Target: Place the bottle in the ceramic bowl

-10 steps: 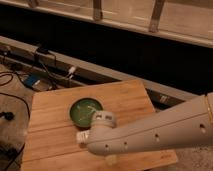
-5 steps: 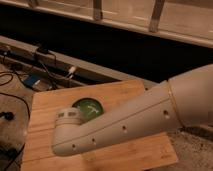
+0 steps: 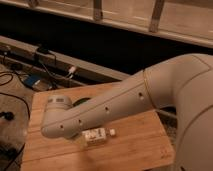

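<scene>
The gripper (image 3: pixel 81 141) sat mostly hidden under the arm (image 3: pixel 115 107); whether it was open or closed could not be told. The bottle (image 3: pixel 95 135) lay just beside it, with the ceramic bowl (image 3: pixel 83 101) beyond.

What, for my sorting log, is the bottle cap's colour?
White, in the camera view; the bottle is at the gripper, beneath the arm.

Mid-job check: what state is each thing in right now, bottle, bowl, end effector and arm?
bottle: horizontal, cap end to the right, low at the wooden board, not in the bowl.
ceramic bowl: on the board, only a rim sliver visible behind the arm; contents hidden.
end effector: tucked under the arm at the bottle's left end; grip unclear.
arm: stretched across the board, over the bowl.
</scene>
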`<state>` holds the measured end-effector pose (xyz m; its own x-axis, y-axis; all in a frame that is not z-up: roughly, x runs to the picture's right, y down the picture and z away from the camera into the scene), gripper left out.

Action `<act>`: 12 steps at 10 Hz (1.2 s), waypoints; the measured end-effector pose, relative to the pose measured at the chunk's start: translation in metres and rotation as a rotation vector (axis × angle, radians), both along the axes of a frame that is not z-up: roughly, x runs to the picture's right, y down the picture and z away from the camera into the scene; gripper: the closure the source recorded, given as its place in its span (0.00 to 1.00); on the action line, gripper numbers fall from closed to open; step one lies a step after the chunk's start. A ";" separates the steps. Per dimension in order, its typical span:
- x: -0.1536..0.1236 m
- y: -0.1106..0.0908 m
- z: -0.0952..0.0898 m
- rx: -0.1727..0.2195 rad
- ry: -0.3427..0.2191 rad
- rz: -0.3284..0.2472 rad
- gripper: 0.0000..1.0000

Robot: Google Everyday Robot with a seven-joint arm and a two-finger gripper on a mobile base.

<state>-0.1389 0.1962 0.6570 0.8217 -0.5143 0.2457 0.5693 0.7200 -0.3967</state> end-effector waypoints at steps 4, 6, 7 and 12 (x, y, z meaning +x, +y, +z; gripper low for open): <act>0.031 0.001 0.024 -0.032 0.041 0.033 0.20; 0.056 0.005 0.038 -0.046 0.064 0.058 0.20; 0.059 0.006 0.044 -0.052 0.066 0.068 0.20; 0.077 0.019 0.080 -0.093 0.083 0.120 0.20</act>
